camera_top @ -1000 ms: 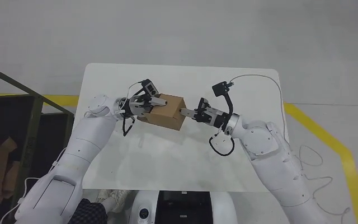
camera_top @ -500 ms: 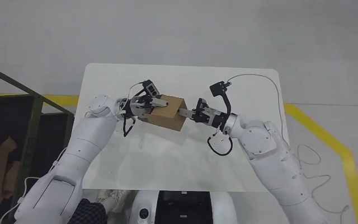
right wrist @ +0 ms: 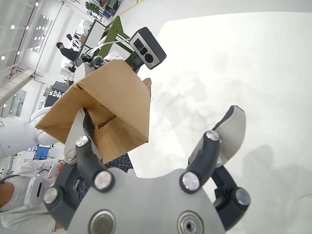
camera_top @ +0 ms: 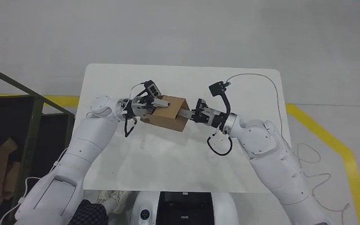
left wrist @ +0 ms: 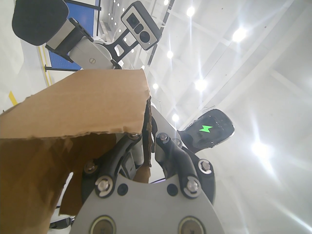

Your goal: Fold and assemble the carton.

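Observation:
A brown cardboard carton is held above the middle of the white table, between both arms. My left gripper is at its left end, shut on a thin wall of the carton, which passes between the fingers. My right gripper is at the carton's right end and stands open. One of its fingers reaches into the open end of the carton, and the other finger stays outside, over bare table.
The white table has free surface in front of and behind the carton. A white cable arcs over the back right corner. A dark green rack stands off the left edge.
The right gripper has edged left, closer to the carton, with its finger further into the open end. The left gripper and carton have hardly moved.

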Controlling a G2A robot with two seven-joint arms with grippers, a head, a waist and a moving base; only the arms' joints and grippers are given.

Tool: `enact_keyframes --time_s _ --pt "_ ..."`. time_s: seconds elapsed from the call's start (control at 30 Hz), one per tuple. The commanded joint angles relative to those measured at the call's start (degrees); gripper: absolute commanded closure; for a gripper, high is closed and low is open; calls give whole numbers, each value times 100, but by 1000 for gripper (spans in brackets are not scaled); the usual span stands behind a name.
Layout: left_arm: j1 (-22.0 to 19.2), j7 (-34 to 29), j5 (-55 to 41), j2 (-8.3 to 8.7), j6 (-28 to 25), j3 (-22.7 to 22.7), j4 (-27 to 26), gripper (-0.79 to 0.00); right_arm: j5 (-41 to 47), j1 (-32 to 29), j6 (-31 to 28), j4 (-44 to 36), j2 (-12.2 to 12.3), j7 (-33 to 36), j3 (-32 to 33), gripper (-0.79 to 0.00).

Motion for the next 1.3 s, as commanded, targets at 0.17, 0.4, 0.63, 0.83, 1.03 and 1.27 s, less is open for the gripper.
enact_keyframes --time_s 0.17,0.4,0.63,0.83,1.03,1.27 --pt "-117 8 228 10 -200 -125 349 0 9 -388 -115 -242 108 -79 503 -785" --pt "-316 510 1678 83 -933 -135 227 0 206 -815 -527 -668 208 -54 951 -785" --pt "-436 811 3371 140 -1123 143 -491 0 53 -1268 -1262 -1245 311 -35 1332 -785" --pt "-530 1176 5304 168 -1068 586 -1205 0 -229 -1736 -1560 -1613 380 -219 1616 -785" --pt "-721 1256 6779 113 -841 1168 -1769 0 -189 -2004 -1612 -1755 440 -165 1846 -785" --pt "-943 1645 8019 -15 -705 1752 -2024 0 -61 -2255 -1708 -1824 500 -120 2083 -785"
